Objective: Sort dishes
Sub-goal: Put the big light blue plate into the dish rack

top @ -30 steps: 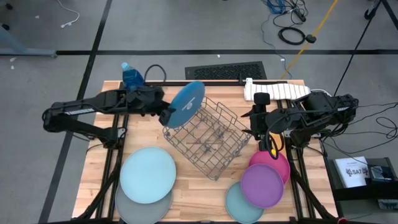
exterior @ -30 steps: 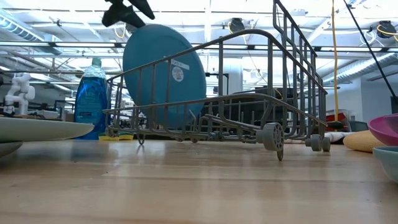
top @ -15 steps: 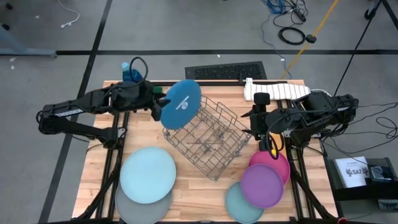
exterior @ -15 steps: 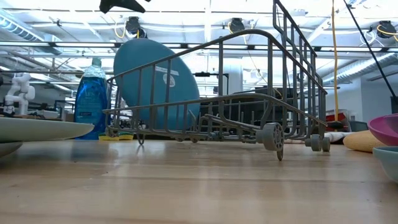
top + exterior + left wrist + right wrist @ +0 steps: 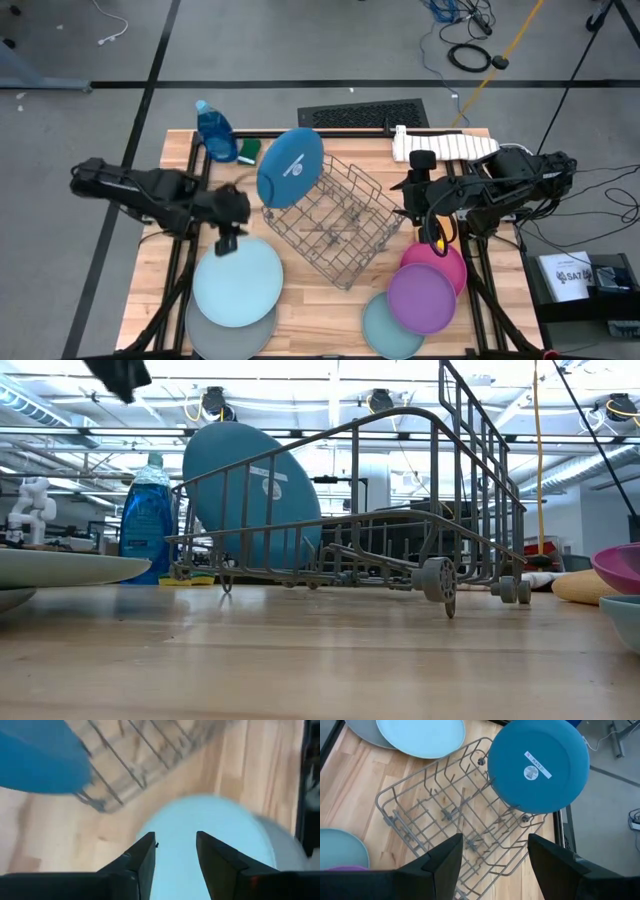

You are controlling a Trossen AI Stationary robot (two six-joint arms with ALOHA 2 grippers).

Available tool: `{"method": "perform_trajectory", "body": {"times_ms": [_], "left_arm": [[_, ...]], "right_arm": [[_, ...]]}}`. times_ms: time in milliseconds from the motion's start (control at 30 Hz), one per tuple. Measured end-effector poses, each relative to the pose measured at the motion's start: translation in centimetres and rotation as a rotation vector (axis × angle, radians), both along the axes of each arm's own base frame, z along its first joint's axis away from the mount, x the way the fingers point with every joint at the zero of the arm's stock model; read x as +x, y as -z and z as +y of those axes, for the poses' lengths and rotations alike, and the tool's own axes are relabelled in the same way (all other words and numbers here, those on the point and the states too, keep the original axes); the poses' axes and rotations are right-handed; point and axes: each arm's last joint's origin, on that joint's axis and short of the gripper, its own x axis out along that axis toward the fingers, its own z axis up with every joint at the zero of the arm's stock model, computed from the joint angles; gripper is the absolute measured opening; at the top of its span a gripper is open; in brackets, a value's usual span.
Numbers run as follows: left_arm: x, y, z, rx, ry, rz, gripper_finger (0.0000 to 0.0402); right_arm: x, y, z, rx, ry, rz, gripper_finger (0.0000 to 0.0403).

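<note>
You have one blue plate (image 5: 291, 167) racked in the wire rack (image 5: 335, 220); five wait on the counter (image 5: 310, 310). Your left pincer (image 5: 175, 851) hovers released above the pale blue plate (image 5: 237, 281); the right pincer (image 5: 495, 851) waits released.

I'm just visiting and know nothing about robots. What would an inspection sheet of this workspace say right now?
Surface: wooden table, bare in the middle front.
Job's things: blue plate standing in the wire rack; pale blue plate stacked on grey plate; purple plate, pink plate and teal plate overlapping.
Clutter: soap bottle, green sponge, folded towel.
Grippers: left tool open above the pale blue plate; right tool open beside the rack.
Cables: coils on floor.
Surroundings: grey floor, no people seen.
</note>
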Motion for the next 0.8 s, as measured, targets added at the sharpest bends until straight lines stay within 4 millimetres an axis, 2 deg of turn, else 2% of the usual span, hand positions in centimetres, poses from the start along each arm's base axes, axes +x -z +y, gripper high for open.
{"method": "perform_trajectory", "body": {"times_ms": [200, 367, 567, 700, 800], "left_arm": [[1.3, 3.5, -2.8, -0.033, 0.054, 0.139, 0.0137], [2.8, 4.6, -5.5, -0.108, 0.105, 0.121, 0.0137], [3.9, 6.2, -10.0, -0.223, 0.112, 0.124, 0.0137], [4.1, 8.2, -13.5, -0.241, 0.115, 0.164, 0.0136], [4.0, 10.1, -15.3, -0.218, 0.087, 0.218, 0.0136]], "right_arm": [[0.1, -0.1, 0.0, 0.001, -0.004, -0.015, 0.0217], [0.1, -0.1, 0.1, 0.004, -0.005, -0.014, 0.0217], [0.1, -0.1, 0.1, 0.009, -0.001, -0.014, 0.0217], [0.1, -0.1, 0.1, 0.006, -0.004, -0.013, 0.0217], [0.1, -0.1, 0.1, 0.006, -0.004, -0.013, 0.0217]]}}
